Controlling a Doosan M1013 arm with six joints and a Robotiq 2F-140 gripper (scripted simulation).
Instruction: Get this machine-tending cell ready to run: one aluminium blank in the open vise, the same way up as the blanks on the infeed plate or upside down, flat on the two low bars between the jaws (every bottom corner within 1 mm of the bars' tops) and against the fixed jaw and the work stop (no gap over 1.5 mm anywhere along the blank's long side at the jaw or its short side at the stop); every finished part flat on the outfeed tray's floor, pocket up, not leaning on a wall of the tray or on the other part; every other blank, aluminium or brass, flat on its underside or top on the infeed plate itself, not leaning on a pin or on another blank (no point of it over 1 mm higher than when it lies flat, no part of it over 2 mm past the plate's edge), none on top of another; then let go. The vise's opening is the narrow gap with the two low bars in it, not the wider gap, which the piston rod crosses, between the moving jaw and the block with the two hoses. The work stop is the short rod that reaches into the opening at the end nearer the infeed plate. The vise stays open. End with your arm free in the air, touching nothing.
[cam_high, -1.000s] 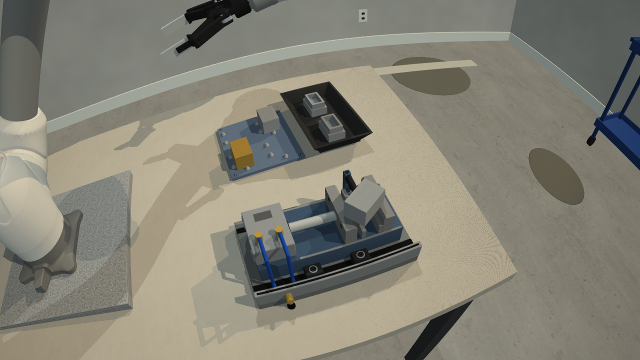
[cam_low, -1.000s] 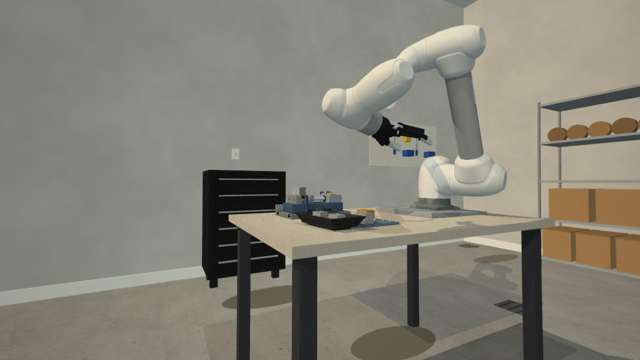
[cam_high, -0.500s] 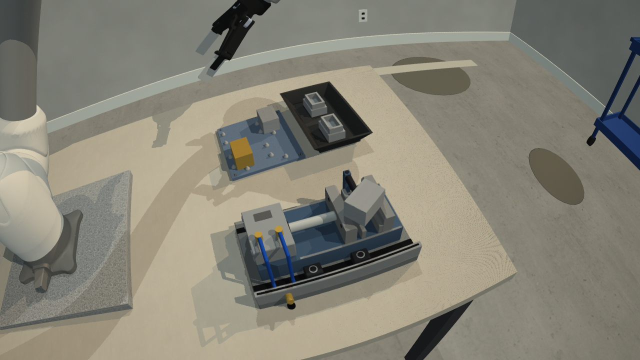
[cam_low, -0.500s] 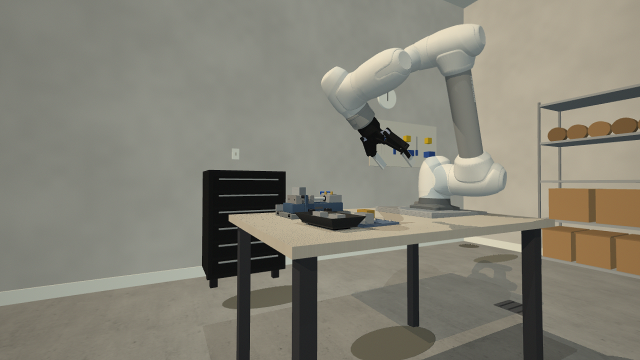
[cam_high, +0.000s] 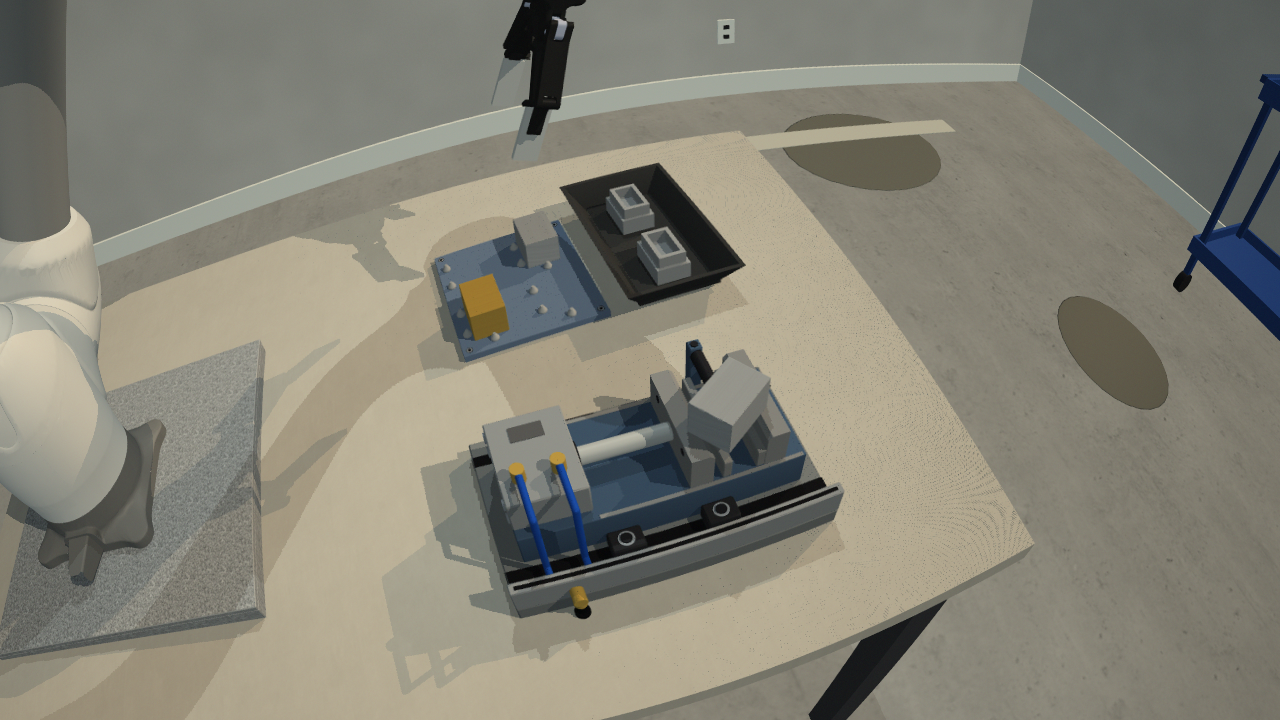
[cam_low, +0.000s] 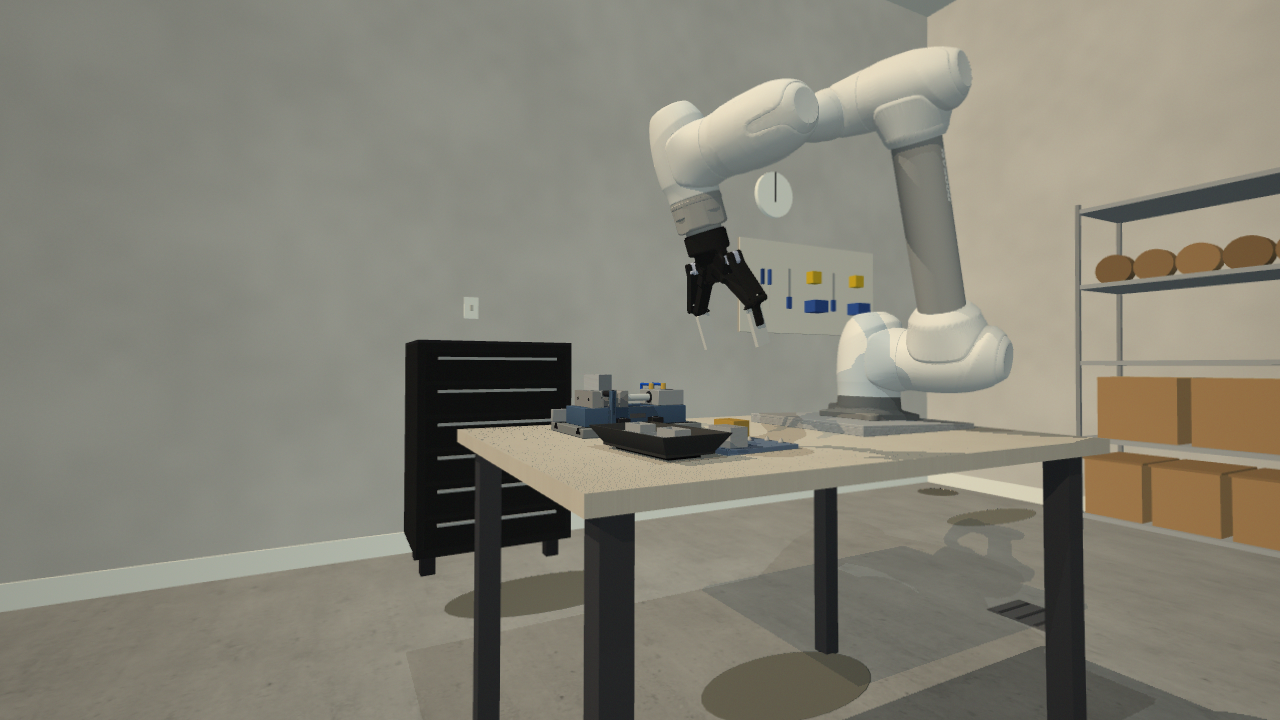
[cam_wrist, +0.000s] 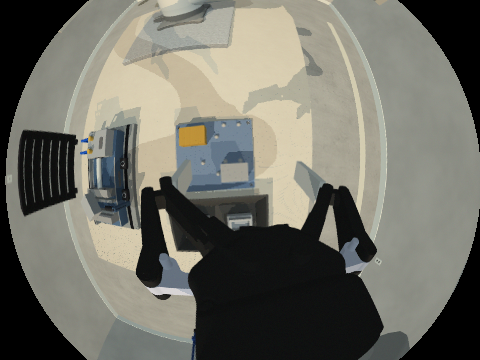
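Observation:
My gripper (cam_high: 517, 120) is open and empty. It points down, high above the far edge of the infeed plate (cam_high: 514, 291), and also shows in the side view (cam_low: 726, 338). On the plate stand one aluminium blank (cam_high: 537, 239) at the far end and one brass blank (cam_high: 484, 306) at the near left. A second aluminium blank (cam_high: 729, 402) sits tilted in the vise (cam_high: 653, 474), with one edge raised over the jaws, next to the work stop (cam_high: 698, 360). The black outfeed tray (cam_high: 651, 231) holds two finished parts (cam_high: 630, 204) (cam_high: 663, 253), pockets up and apart from each other.
The arm's base stands on a grey slab (cam_high: 134, 501) at the table's left. The vise block with two blue hoses (cam_high: 537, 465) is at the vise's left end. In the wrist view the plate (cam_wrist: 216, 154) lies below and the vise (cam_wrist: 110, 174) to the left.

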